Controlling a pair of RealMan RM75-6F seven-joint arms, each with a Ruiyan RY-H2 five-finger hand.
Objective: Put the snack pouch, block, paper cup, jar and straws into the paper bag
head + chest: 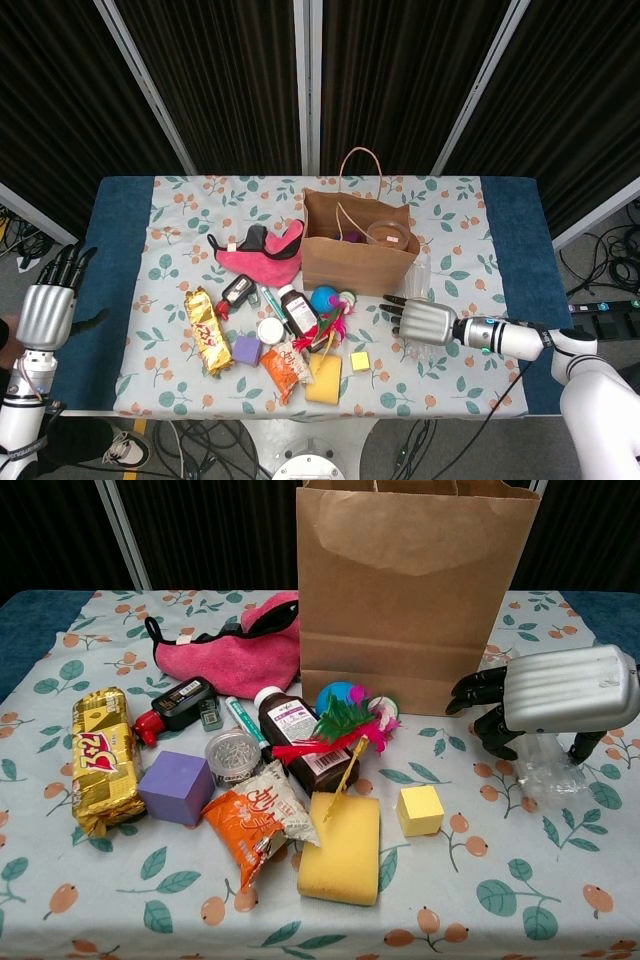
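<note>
- Clear plastic bundle of straws (545, 765) lying on the cloth just right of the upright brown paper bag (415, 590), near its front right corner.
- Right hand (545, 695) lowered palm-down over the bundle, dark fingers (478, 688) curled toward the cloth; probably closing for the pick, though cannot tell whether the wrap is truly clamped, most of it being hidden under the palm.
- Left hand (45, 310) far left of the bag, off the table's blue edge, fingers spread and holding nothing.
- For a good grasp: close around the middle of the bundle rather than one end, since the thin slippery wrap likely sags and slides; lift straight up before swinging toward the bag mouth.
- Bag mouth open, a clear cup-like thing (390, 235) apparently inside already, with the looped handle (352, 165) standing over the opening; tilting the long bundle end-first should help avoid snagging it.
- Still left of the bag: orange snack pouch (262, 820), purple foam block (177, 787) and small round jar with a grey lid (232, 755), crowded together with a brown bottle (295, 740).
- Room for moving: bare floral cloth (470, 230) right of and behind the bag gives an open lift path; table front edge lies close before the hand, so better not to drag the bundle forward.
</note>
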